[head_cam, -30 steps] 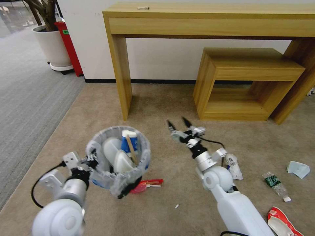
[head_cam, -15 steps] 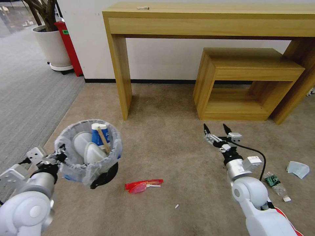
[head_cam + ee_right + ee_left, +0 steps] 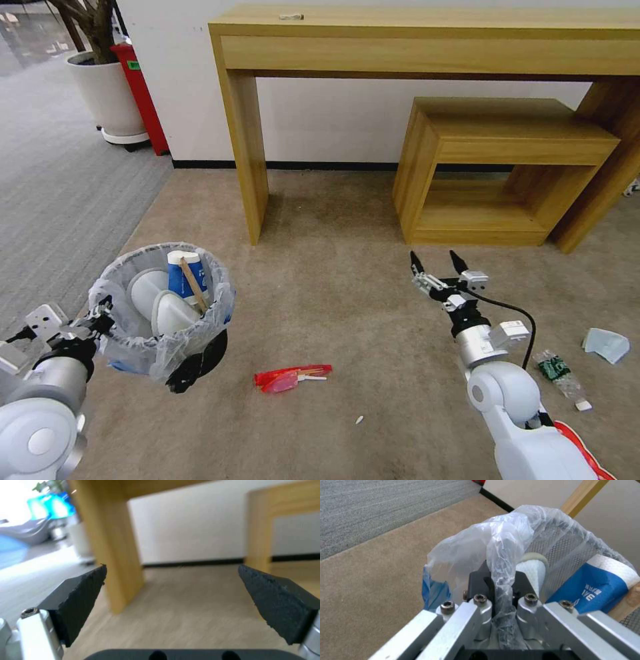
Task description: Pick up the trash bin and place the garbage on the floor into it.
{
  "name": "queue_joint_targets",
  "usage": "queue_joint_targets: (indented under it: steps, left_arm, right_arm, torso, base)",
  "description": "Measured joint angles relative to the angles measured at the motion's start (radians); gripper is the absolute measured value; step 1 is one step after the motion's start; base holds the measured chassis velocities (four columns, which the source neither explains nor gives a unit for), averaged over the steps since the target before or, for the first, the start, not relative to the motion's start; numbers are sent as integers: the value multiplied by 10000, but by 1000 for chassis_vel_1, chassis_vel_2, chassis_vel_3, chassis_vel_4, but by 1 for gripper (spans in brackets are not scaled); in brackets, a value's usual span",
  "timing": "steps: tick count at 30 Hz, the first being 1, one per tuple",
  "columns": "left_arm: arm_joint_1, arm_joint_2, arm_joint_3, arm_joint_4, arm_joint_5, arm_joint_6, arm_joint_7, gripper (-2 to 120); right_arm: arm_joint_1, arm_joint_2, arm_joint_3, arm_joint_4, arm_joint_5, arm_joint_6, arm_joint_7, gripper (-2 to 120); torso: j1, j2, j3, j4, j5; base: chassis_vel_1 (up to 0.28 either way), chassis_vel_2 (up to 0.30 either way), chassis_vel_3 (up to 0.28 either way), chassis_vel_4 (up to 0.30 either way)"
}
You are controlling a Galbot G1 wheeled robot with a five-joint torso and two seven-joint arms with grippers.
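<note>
Left gripper (image 3: pixel 107 310) clamps the trash bin (image 3: pixel 160 303) rim, holding it above the floor (image 3: pixel 333 300); right gripper (image 3: pixel 433 260) hovers with fingers spread, in front of the small wooden shelf.

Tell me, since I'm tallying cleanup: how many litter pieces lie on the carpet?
5: red wrapper, white scrap, bottle, blue mask, red-white cup half hidden behind the right arm. More may be hidden.

Wrapper (image 3: pixel 291 378) right of trash bin (image 3: pixel 161 309)

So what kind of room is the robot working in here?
Probably an office or lobby area: beige carpet meeting grey ribbed carpet, a long wooden console table against a white wall, and a potted plant in the corner.
</note>
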Motion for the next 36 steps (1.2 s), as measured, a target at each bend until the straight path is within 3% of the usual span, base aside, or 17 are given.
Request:
queue_joint_targets:
  steps: [2, 7, 9, 10, 12, 13, 16, 21, 22, 36]
  left_arm:
    - [62, -16, 33, -65, 26, -3, -19, 3]
    - [115, -52, 135, -106, 152, -10, -23, 3]
    - [155, -111, 259, -135, 358, -28, -23, 3]
    - [155, -111, 259, -135, 358, -28, -23, 3]
    - [214, -183, 339, -226, 522, -39, -23, 3]
    - [214, -183, 339, -226, 522, -39, -23, 3]
    - [267, -201, 344, -326, 596, -41, -23, 3]
    - [274, -244, 346, -376, 630, -44, -22, 3]
    - [269, -302, 375, -384, 670, -44, -23, 3]
    - [299, -488, 332, -605, 706, -55, -19, 3]
  right_arm:
    - [143, -21, -210, -121, -70, -805, -416, 100]
    - [436, -41, -421, -458, -328, -1580, -1143, 100]
    - [937, -32, -692, -1154, -1110, -1871, -2477, 100]
    - [937, -32, -692, -1154, -1110, -1871, -2477, 100]
    - [1723, 77, -1264, -2678, -2506, -1418, -4617, 100]
    - [1723, 77, -1264, -2678, -2506, -1418, -4617, 100]
    - [2544, 318, -1814, -4202, -3796, -860, -6263, 100]
    - [3177, 547, -2265, -5281, -4536, -390, -7386, 100]
    - [3680, 781, -2568, -6093, -5118, -47, -8116, 100]
    - [5376, 1925, -3725, -8533, -8674, 511, -8071, 100]
  torso:
    - [0, 0, 0, 0, 0]
    - [0, 0, 0, -1, 0]
    - [0, 0, 0, 0, 0]
    - [0, 0, 0, 0, 0]
    - [0, 0, 1, -1, 1]
    - [0, 0, 1, -1, 1]
    - [0, -1, 2, 1, 2]
    - [0, 0, 1, 1, 0]
    - [0, 0, 2, 1, 1]
    - [0, -1, 2, 0, -1]
  base:
    - [0, 0, 0, 0]
    - [0, 0, 0, 0]
    - [0, 0, 0, 0]
    - [0, 0, 0, 0]
    - [0, 0, 0, 0]
    - [0, 0, 0, 0]
    - [0, 0, 0, 0]
    - [0, 0, 0, 0]
    - [0, 0, 0, 0]
    - [0, 0, 0, 0]
